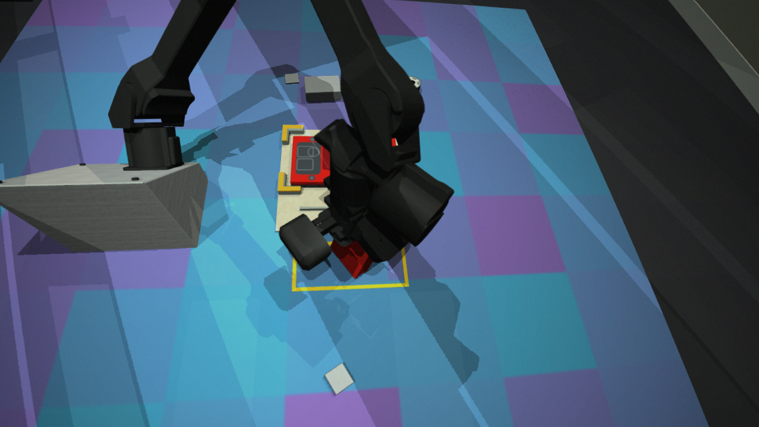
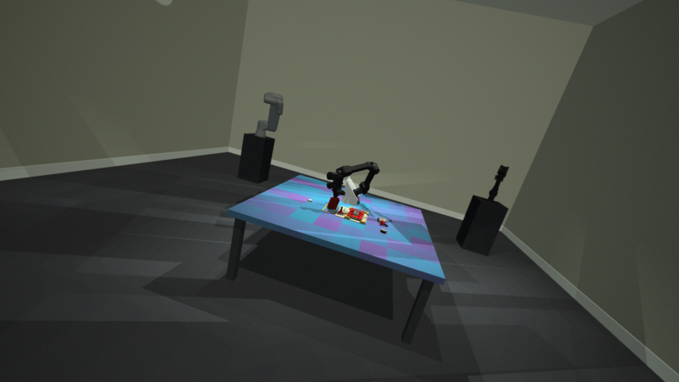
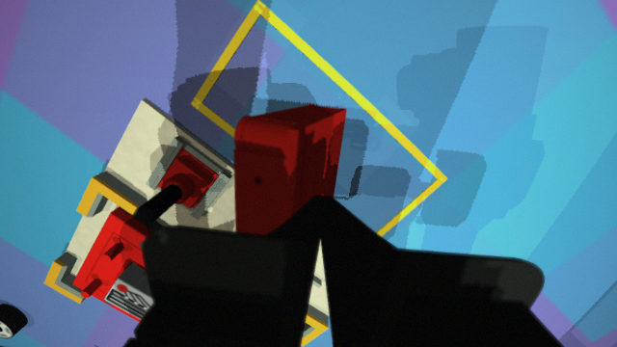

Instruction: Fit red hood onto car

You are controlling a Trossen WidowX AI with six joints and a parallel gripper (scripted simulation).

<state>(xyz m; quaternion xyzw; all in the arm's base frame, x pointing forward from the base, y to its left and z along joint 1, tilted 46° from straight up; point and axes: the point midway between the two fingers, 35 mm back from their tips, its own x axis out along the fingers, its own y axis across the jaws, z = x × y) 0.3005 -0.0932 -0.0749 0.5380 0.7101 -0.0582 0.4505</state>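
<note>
The red hood (image 1: pixel 354 261) (image 2: pixel 333 203) (image 3: pixel 267 166) stands on edge, roof upright, inside the yellow outline (image 1: pixel 350 288) (image 3: pixel 328 64). My gripper (image 3: pixel 322 204) is shut with nothing between its fingers. Its fingertips are close over the hood's near end in the wrist view and hide part of it; I cannot tell whether they touch. The red chassis (image 1: pixel 295 178) (image 2: pixel 357 215) (image 3: pixel 87 274) sits between the jig's yellow corners. Red pegs (image 3: pixel 92 288) stick up beside a grey patterned block (image 3: pixel 129 298). My arm and fingers hide the rest of the deck.
The cream jig plate (image 1: pixel 286 213) (image 3: pixel 137 137) bears a black lever (image 3: pixel 161 202) on a red base near the hood. A grey block (image 1: pixel 322 90), a small tile (image 1: pixel 292 78) and a wheel (image 1: pixel 415 82) (image 3: pixel 11 322) lie beyond the jig. Another tile (image 1: pixel 338 378) lies past the outline.
</note>
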